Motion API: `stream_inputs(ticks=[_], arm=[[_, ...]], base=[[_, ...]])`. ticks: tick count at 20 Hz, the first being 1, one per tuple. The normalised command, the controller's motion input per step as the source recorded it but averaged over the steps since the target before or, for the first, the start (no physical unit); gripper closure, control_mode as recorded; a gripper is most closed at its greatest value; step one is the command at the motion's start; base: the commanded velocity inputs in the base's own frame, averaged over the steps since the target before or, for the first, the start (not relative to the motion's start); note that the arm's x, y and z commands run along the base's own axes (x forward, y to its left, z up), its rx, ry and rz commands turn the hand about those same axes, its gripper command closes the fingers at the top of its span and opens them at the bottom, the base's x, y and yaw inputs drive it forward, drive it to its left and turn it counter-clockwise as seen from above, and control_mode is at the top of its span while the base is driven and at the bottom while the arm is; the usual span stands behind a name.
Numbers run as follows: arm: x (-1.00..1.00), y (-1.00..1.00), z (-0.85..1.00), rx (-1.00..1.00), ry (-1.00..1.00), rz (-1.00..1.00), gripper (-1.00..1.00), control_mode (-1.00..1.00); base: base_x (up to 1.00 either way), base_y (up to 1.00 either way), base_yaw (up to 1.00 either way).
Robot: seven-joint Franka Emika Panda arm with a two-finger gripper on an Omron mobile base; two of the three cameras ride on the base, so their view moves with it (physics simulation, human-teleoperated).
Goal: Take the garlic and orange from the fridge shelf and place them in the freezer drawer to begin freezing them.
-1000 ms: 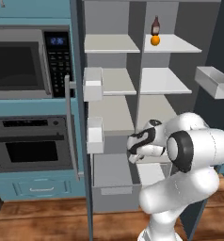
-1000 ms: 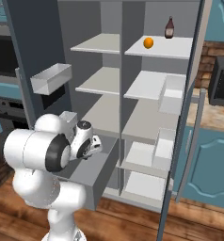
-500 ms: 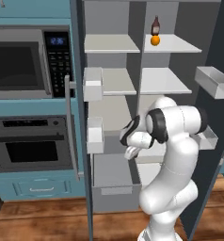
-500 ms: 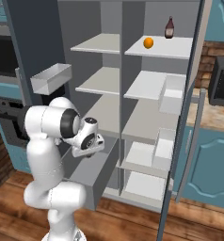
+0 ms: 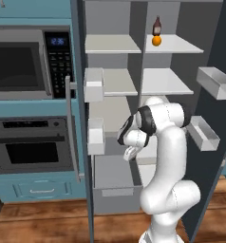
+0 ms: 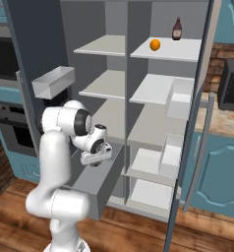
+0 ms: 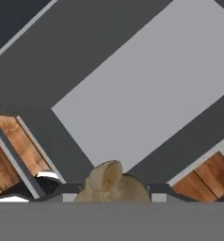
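A beige garlic bulb (image 7: 111,184), pinched between the jaws of the gripper (image 5: 129,153), hangs above the pulled-out grey freezer drawer (image 5: 116,198), while the orange (image 5: 156,41) sits beside a dark bottle (image 5: 156,24) on the fridge shelf (image 5: 179,45).

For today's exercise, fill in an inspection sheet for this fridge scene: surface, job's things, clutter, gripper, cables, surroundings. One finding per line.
Surface: fridge shelf, flat, off-white, at the top.
Job's things: orange on that shelf; garlic held between the gripper's tips; freezer drawer pulled open, its grey floor bare.
Clutter: dark bottle behind the orange, upright.
Gripper: gripper shut on the garlic, above the open drawer.
Cables: nothing seen.
Surroundings: microwave and oven left of the fridge; wooden floor.
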Motion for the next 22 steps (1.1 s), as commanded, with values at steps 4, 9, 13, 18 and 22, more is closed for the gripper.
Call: stream_inputs(ticks=[4, 9, 13, 18, 22], arm=[[0.19, 0.19, -0.66, 0.00, 0.05, 0.05, 1.00, -1.00], [0.00, 0.13, -0.73, 0.00, 0.01, 0.07, 1.00, -1.00], [0.00, 0.21, -0.68, 0.00, 0.00, 0.06, 1.00, -1.00], [0.00, 0.25, -0.62, 0.00, 0.00, 0.04, 1.00, -1.00], [-0.09, 0.19, -0.60, 0.00, 0.00, 0.04, 1.00, -1.00]], base=[[0.00, 0.00, 0.00], [0.00, 0.00, 0.00], [0.00, 0.00, 0.00], [0.00, 0.00, 0.00], [0.00, 0.00, 0.00]])
